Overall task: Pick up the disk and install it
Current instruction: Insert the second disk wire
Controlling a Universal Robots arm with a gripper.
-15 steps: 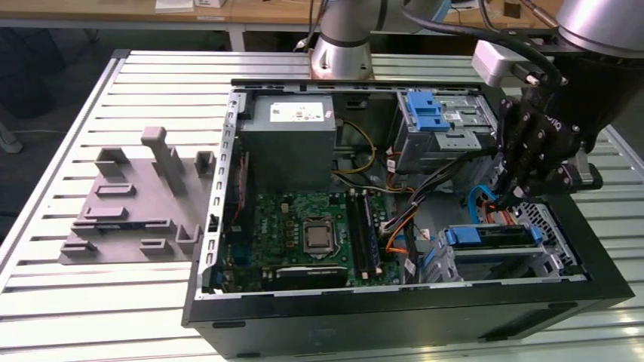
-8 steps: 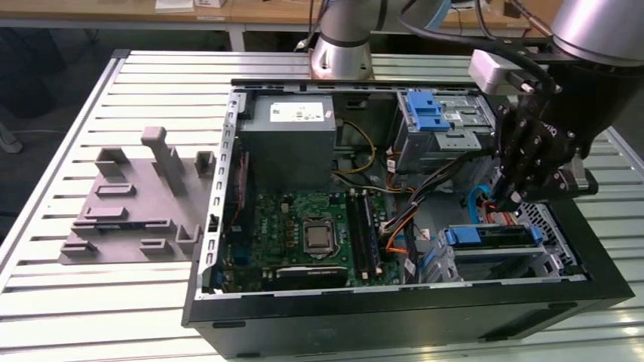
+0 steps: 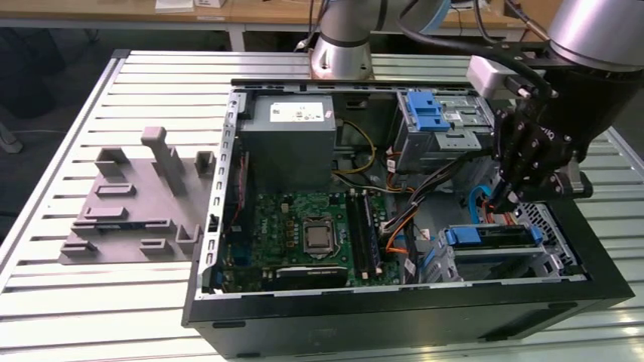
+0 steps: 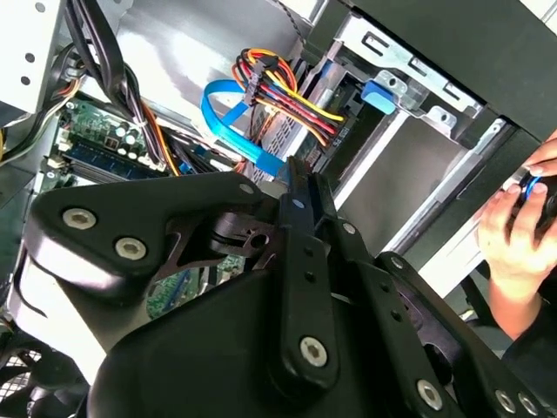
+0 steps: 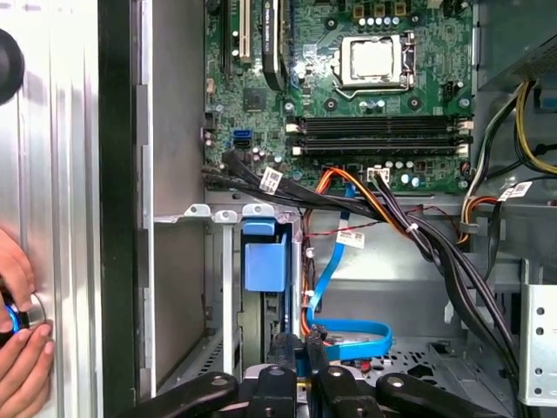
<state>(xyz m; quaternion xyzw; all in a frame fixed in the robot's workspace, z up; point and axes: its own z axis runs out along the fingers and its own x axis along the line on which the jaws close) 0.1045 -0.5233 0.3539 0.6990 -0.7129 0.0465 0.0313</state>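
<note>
We are looking across a slatted metal counter point(image 3: 151, 75). At the exterior view's left, a grey moulded fixture point(image 3: 131, 204) is lying flat on it, well apart from the arm. Beside the fixture, an open computer case point(image 3: 403, 317) is lying on its side. Inside the case we are seeing first the grey power supply point(image 3: 292, 136), then the green motherboard point(image 3: 292, 226) with its processor socket point(image 3: 317, 235). After that comes a tangle of orange, black and yellow cables point(image 3: 403, 226).

Further to the exterior view's right, a blue latch point(image 3: 427, 113) is sitting on the upper drive cage. The end effector point(image 3: 500, 204) is hanging below that cage, inside the case and just above the lower drive bay. In both wrist views its fingers point(image 5: 291, 348) are showing pressed narrowly together, and we are making out nothing between them point(image 4: 296, 174).

The disk point(image 3: 493, 236) is sitting in the lower bay, with its blue carrier front facing the motherboard. In the first wrist view that blue front point(image 5: 265, 257) is standing in the bay slot, just beyond the fingertips. A flat blue data cable point(image 5: 348, 331) is looping close beside the end effector.

A person's hand point(image 5: 19, 348) is holding a small object outside the case wall.
</note>
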